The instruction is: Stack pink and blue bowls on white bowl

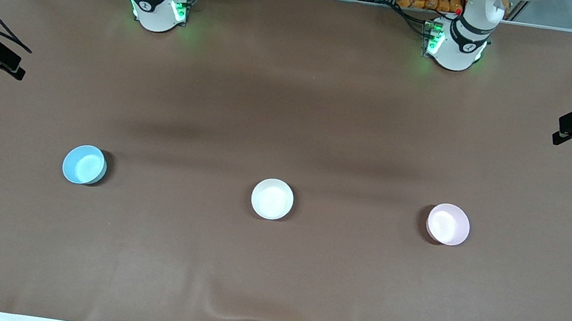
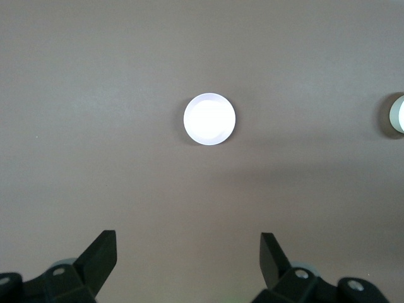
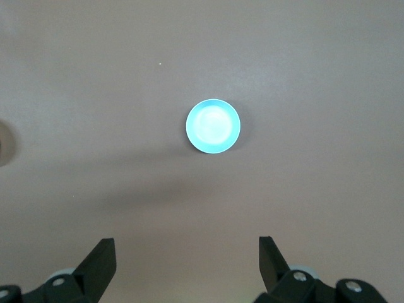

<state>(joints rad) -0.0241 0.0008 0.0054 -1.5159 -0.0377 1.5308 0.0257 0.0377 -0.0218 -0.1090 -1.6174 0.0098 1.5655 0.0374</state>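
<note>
Front view: blue bowl (image 1: 84,164), white bowl (image 1: 272,199) and pink bowl (image 1: 448,224) sit well apart in a row on the bench (image 1: 294,100); nothing stacked yet. Left wrist view: left claw (image 2: 188,252) wide, empty, high over the pink bowl. Right wrist view: right claw (image 3: 187,252) wide, empty, over the blue bowl. Next, one claw must descend and grip a rim.

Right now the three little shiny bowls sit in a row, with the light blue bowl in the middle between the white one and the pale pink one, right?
Not quite. The small round glossy white bowl is in the middle. The light sky-blue bowl sits toward the right arm's end of the table, and the pale pink bowl toward the left arm's end. The front view shows the row.
</note>
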